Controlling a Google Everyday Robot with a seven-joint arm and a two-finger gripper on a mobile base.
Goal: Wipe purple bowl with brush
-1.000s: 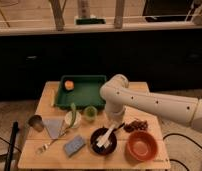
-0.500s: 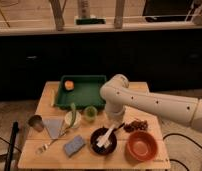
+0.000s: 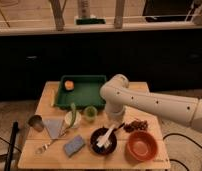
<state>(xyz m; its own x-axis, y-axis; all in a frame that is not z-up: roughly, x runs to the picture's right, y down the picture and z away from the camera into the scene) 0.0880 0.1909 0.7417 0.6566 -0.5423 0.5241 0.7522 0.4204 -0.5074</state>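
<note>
1. The gripper (image 3: 115, 122) hung over the upper right rim of the purple bowl (image 3: 95, 137), at the handle end of the brush (image 3: 107, 137). Whether it was clamped on the brush could not be told.
2. The brush head lay inside the bowl, near the front of the table (image 3: 31, 157).
3. A hard sweep risked shoving the light bowl into the orange-red bowl (image 3: 142, 146) or the blue-grey sponge (image 3: 74, 146).
4. No writing was legible.

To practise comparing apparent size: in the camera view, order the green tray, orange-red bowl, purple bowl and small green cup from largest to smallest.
1. green tray.
2. orange-red bowl and purple bowl: about alike, so unranked.
3. small green cup.
The gripper hangs over the purple bowl, at the brush.
</note>
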